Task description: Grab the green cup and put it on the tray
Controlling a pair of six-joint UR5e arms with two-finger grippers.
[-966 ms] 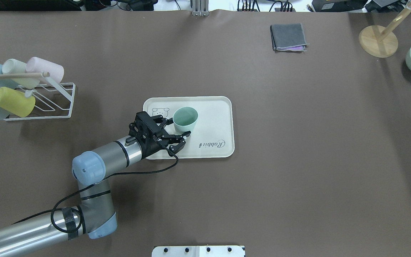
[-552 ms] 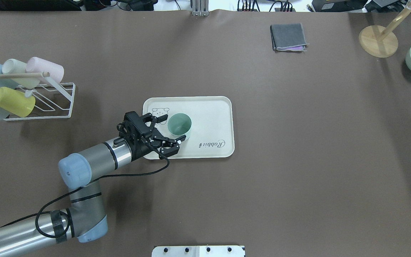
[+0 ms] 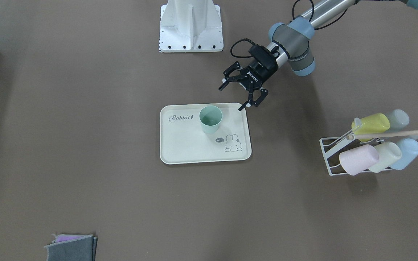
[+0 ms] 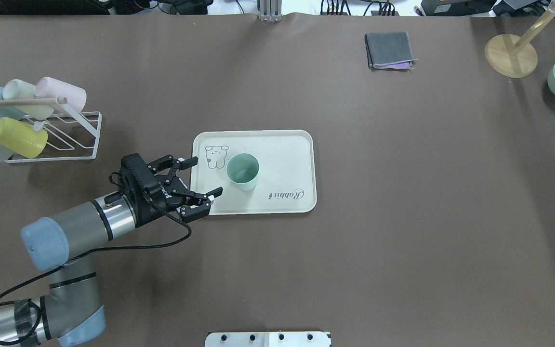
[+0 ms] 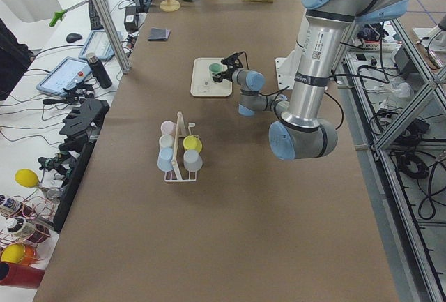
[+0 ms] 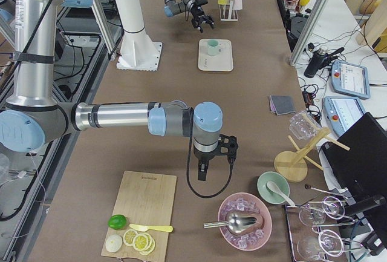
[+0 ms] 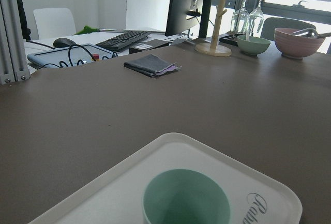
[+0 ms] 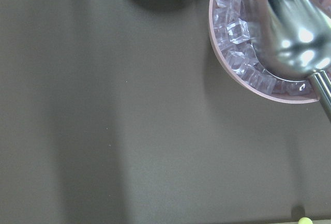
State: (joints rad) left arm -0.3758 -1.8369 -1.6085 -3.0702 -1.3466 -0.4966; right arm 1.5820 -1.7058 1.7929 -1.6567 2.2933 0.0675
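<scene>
Green cup [image 4: 243, 171] upright on the tray [image 4: 284, 154], mouth up, nothing visible inside; it stands in the tray's left half, between the bunny drawing and the "Rabbit" script, clear of the rim on all sides.

Left gripper [image 4: 207, 176] at the tray's left end, fingers spread wide and holding nothing; one fingertip shows over the tray's near-left corner, the other by the left rim; its height over the table is hard to judge. The cup lies just beyond the fingertips, to the gripper's right, with a gap between; no contact. Left wrist camera looks straight at the cup's mouth, low and centred in that view, with tray rim around it.

Right gripper [image 6: 204, 168] far off at the table's right end, pointing down over bare table; it shows only in the side view, its fingers spread wide. Its wrist camera sees a pink bowl [image 8: 227, 63] of ice cubes with a metal scoop [image 8: 297, 32] lying in it.

Elsewhere: white wire rack [image 4: 77, 137] at far left holding a yellow-green cup [image 4: 19, 137], a pink cup [image 4: 60, 94] and others, well apart from the tray; folded grey cloth [image 4: 389, 49] at the far edge.
</scene>
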